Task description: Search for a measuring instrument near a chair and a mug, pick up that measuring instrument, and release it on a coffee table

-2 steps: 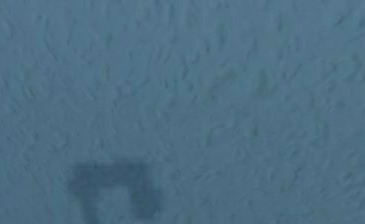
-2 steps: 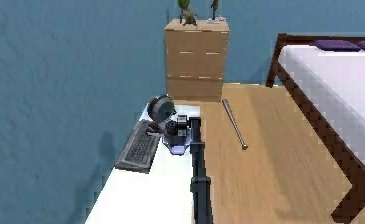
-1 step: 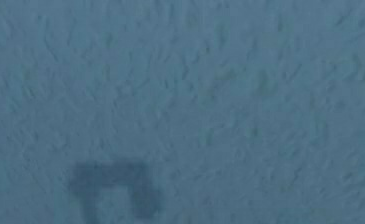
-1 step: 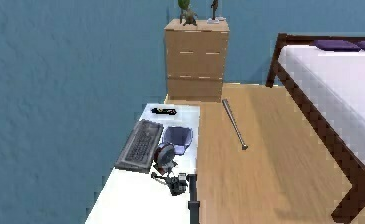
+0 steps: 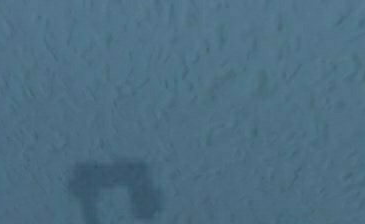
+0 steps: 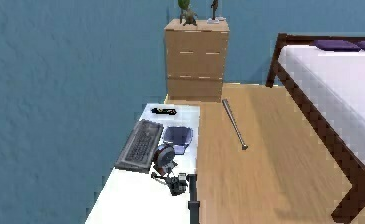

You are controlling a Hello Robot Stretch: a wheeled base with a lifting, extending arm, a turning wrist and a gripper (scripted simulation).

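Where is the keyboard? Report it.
In the arm side view, the keyboard lies on the white desk, toward its left edge, left of a bluish thing.

The gripper (image 6: pixel 173 179) shows a small dark body; just right of it, the arm (image 6: pixel 193 204), a slim dark bar.

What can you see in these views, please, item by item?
wall: one, blue, ahead
dresser: one, light wood, against wall
small things: two, dark, atop dresser
bed: one, white, dark frame, arm side view's right
rod: one, grey, on floor
table: one, white, arm side view's lower left
keyboard: one, dark, on table
flat thing: one, black, table's far end
boxy thing: one, blue-grey, beside keyboard
round thing: one, grey, by keyboard
gripper: one, dark, at table; cannot tell whether it holds anything
arm: one, dark, bottom edge
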